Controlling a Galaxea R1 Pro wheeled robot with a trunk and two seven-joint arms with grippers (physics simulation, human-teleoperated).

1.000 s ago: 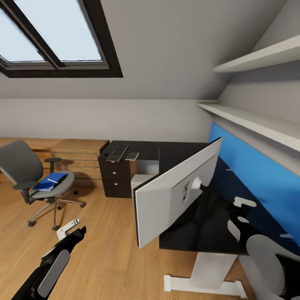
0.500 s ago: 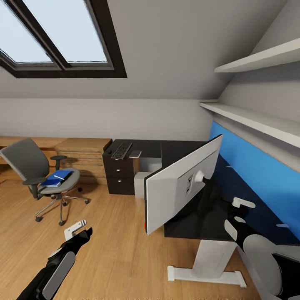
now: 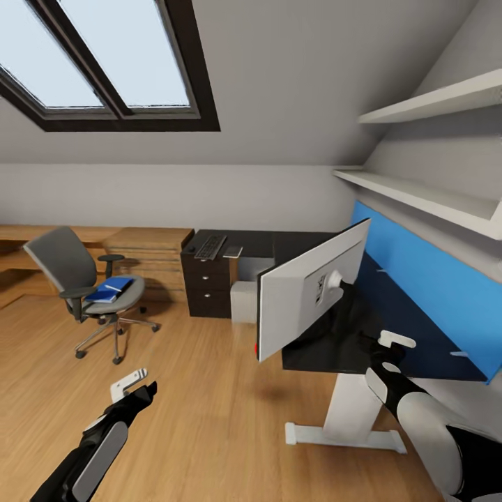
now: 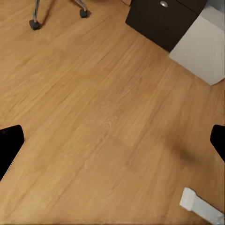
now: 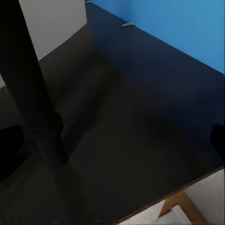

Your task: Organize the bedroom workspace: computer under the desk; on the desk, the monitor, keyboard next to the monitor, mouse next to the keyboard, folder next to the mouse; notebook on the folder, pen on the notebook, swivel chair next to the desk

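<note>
The monitor (image 3: 307, 296) stands on the black desk (image 3: 300, 245) with its pale grey back toward me. Its black stand (image 5: 37, 103) rises from the desktop beside my right gripper (image 3: 390, 348), which hangs open over the desk's near end. On the desk's far wing lie the keyboard (image 3: 210, 246), a small dark mouse (image 3: 187, 249) and a thin grey notebook (image 3: 232, 252). The light grey computer (image 3: 244, 301) sits under the desk. The blue folder (image 3: 111, 288) rests on the swivel chair (image 3: 77, 275). My left gripper (image 3: 132, 390) is open above the bare floor.
An oak dresser (image 3: 150, 251) runs along the back wall behind the chair. Dark drawers (image 3: 206, 289) stand under the keyboard. The desk's white foot (image 3: 345, 436) sits on the floor near me. A blue wall panel (image 3: 425, 293) and two shelves (image 3: 418, 199) line the right wall.
The whole picture has shifted: the camera has backed away, so the desk, monitor and chair look smaller and sit further right. The left arm keeps nearly the same pose; the right arm has shifted left.
</note>
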